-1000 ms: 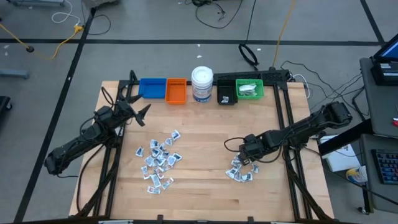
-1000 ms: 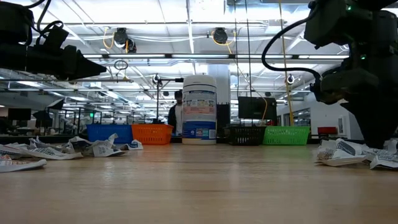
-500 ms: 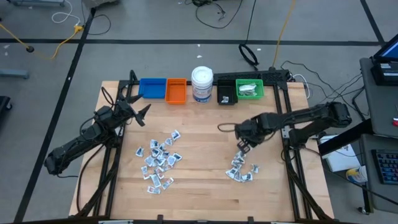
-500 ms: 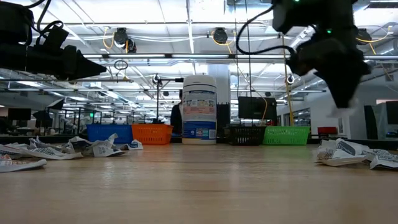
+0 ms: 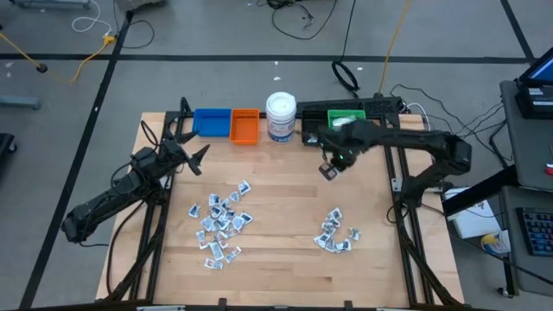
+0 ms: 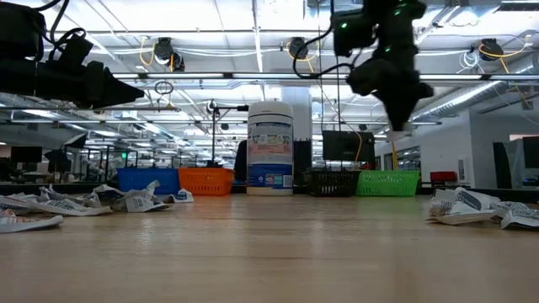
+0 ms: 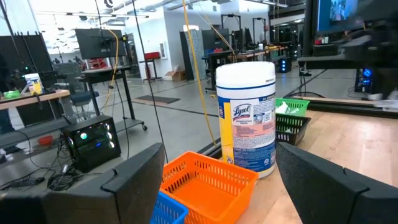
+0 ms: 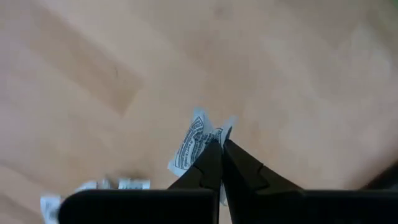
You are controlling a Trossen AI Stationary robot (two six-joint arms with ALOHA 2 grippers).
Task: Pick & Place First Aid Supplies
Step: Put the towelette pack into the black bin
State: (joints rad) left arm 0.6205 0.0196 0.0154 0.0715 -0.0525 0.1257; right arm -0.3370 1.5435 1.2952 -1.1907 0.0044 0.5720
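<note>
Two piles of small white and light-blue packets lie on the wooden table, one at the near left [image 5: 220,223] and one at the near right [image 5: 337,235]. My right gripper [image 5: 328,171] hangs high above the table just on the near side of the black bin [image 5: 314,131]. It points down and is shut on one packet [image 8: 194,140]. My left gripper [image 5: 197,157] waits open and level at the table's left, with nothing between its fingers [image 7: 134,180]. My right gripper pinches one edge [image 8: 211,138] of a single small printed packet between its two fingertips, coming from above and pointing down. The packet is lifted clear of the table and sticks out sideways from the fingertips.
Along the far edge stand a blue bin [image 5: 212,122], an orange bin [image 5: 244,127], a white jar with a blue label [image 5: 281,117], the black bin and a green bin [image 5: 347,123] with white items in it. Bare wood lies between the two piles.
My right gripper has risen from the near-right pile with one packet and swung toward the table's far edge, ending near the black and green bins; its wrist has rolled on the way. The packet has been lifted clear of the pile.
</note>
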